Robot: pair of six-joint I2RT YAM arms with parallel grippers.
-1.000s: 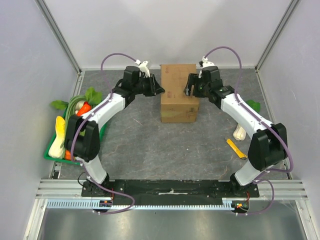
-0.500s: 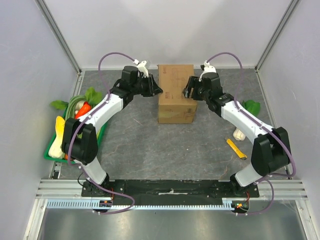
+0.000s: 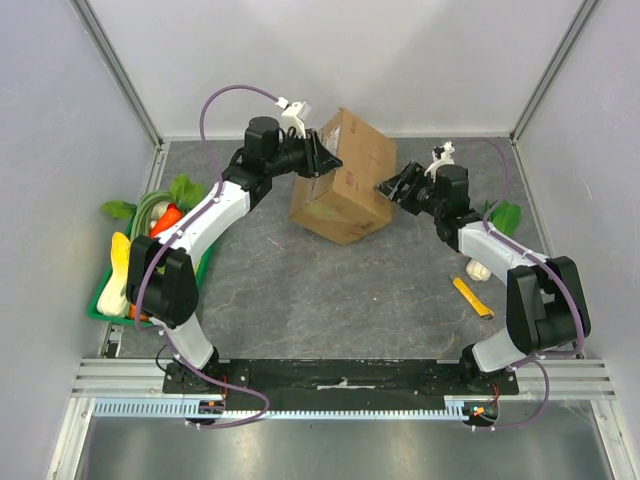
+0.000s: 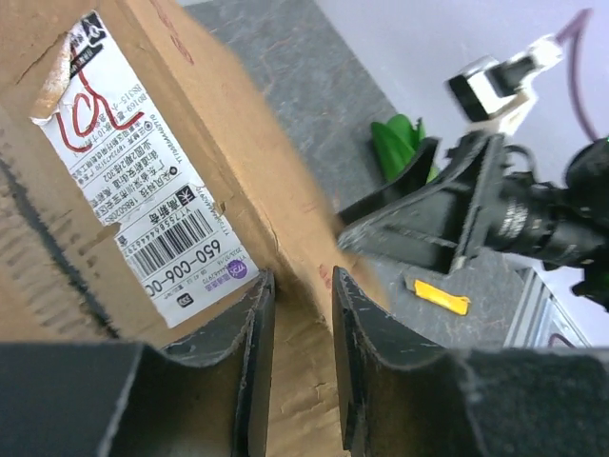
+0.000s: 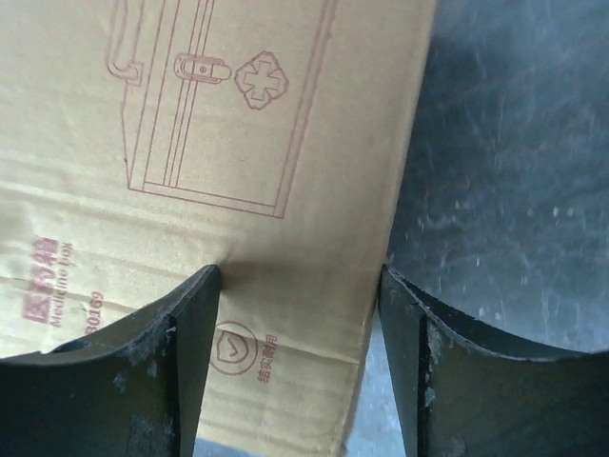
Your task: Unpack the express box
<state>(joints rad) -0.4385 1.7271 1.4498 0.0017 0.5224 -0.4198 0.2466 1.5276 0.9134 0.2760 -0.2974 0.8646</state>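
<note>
The express box [image 3: 345, 175], a brown carton, stands tilted at the back middle of the table, its left side raised. My left gripper [image 3: 325, 160] is at its upper left corner. In the left wrist view the fingers [image 4: 255, 324] are nearly closed over a cardboard edge of the box [image 4: 143, 57], beside its white shipping label [image 4: 143, 190]. My right gripper [image 3: 390, 188] is open at the box's lower right side. In the right wrist view its wide-apart fingers [image 5: 181, 324] frame the printed box wall [image 5: 238, 143] without pinching it.
A green tray [image 3: 100, 305] of vegetables sits at the left edge. A yellow cutter [image 3: 473, 297], a white vegetable [image 3: 481, 266] and a green leaf [image 3: 506, 213] lie at the right. The cell's walls close in behind the box.
The box stood flat a second ago; now it is tipped and turned, left side lifted. My left gripper rose with that corner. My right gripper stayed in about the same place.
</note>
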